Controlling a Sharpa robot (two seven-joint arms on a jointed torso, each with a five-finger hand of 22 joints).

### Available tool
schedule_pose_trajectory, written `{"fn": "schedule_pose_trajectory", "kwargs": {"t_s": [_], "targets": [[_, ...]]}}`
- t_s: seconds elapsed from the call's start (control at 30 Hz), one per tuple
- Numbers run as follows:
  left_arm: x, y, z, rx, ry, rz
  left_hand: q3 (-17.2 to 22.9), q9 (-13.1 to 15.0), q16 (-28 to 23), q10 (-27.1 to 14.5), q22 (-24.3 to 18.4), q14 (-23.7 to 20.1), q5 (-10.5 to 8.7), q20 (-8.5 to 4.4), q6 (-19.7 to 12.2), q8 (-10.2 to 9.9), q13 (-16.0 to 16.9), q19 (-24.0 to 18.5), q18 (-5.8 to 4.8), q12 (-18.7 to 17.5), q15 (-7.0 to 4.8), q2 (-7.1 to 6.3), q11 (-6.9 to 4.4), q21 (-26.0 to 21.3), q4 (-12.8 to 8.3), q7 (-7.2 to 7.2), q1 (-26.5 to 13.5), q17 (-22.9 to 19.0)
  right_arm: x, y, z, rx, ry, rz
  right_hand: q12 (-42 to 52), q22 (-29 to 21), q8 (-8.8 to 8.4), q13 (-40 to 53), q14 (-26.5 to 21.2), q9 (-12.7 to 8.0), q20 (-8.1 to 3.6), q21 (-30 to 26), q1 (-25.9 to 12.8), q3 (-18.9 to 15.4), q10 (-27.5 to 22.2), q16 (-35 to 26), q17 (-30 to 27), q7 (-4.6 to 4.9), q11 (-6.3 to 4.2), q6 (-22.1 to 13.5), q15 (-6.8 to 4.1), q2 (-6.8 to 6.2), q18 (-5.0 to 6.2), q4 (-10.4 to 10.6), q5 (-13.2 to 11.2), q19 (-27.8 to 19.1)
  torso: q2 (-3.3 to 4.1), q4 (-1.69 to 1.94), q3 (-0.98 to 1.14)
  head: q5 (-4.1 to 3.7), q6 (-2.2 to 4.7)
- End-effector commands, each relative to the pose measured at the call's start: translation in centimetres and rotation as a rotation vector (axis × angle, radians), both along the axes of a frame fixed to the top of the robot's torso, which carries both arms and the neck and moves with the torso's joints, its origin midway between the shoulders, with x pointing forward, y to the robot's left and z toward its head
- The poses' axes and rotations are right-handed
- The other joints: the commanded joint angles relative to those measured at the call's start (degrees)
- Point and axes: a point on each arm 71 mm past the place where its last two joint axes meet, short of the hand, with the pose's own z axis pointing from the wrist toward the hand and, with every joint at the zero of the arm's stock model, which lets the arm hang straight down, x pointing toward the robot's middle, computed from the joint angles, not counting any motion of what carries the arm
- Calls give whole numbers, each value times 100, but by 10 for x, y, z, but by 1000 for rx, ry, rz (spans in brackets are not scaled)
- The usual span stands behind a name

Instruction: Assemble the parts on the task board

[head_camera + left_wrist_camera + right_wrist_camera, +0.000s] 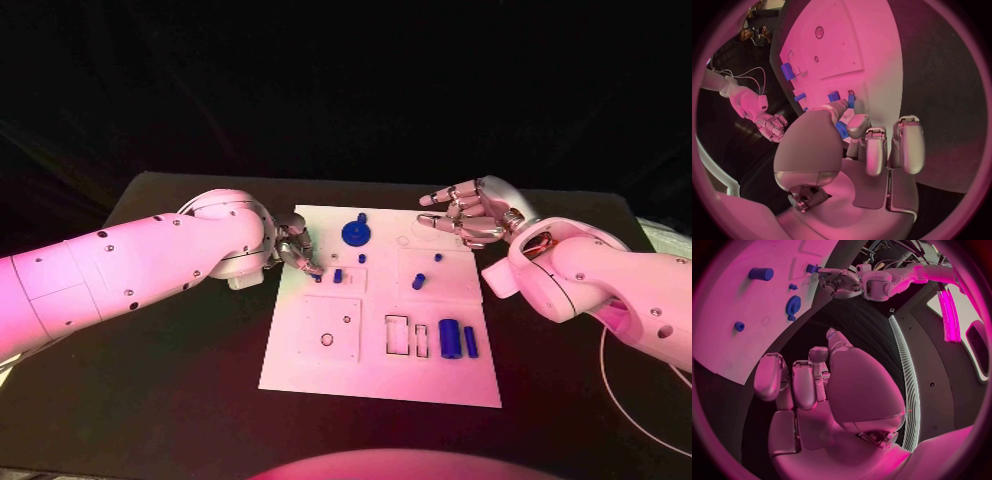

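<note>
Reaching over the task board [378, 390], the left hand [296, 250] pinches a small blue part [842, 130] for seating, while the right hand [469, 212] waits with fingers apart.

I'm seeing pink-magenta light washing over everything, brightest on the task board [378, 345] and both white arms. The black desk [159, 390] and backdrop are swallowing the rest into darkness. Both wrist views are bending straight edges hard toward the rim. A glowing strip light [949, 310] is glaring in the right wrist view.
</note>
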Motion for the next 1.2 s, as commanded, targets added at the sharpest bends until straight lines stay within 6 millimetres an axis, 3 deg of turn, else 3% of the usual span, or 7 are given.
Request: {"fn": "schedule_pose_trajectory", "kwargs": {"t_s": [0.03, 1.2], "targets": [[-2, -1, -2, 41, 24, -27, 735, 6, 18, 48, 660, 591, 25, 10, 36, 19, -7, 131, -74, 19, 4, -4, -9, 34, -711, -21, 50, 1510, -1, 2, 0, -1, -2, 19, -5, -5, -7, -10, 208, -8, -9, -31, -10, 17, -52, -32, -8, 0, 0, 13, -19, 43, 92, 14, 31, -47, -2, 0, 1, 20, -13], [-5, -9, -4, 67, 64, -46, 782, 0, 18, 83, 656, 591, 68, 11, 76, 17, 21, 128, -72, 39, 6, -1, -9, 26, -697, -27, -39, 1510, -1, 2, 0, -3, 0, 19, 3, 2, -7, -5, 210, -8, -9, -28, -11, 18, -49, -29, -2, 0, 0, 13, -19, 44, 90, 14, 34, -42, -1, -2, 9, 15, -30]]}}
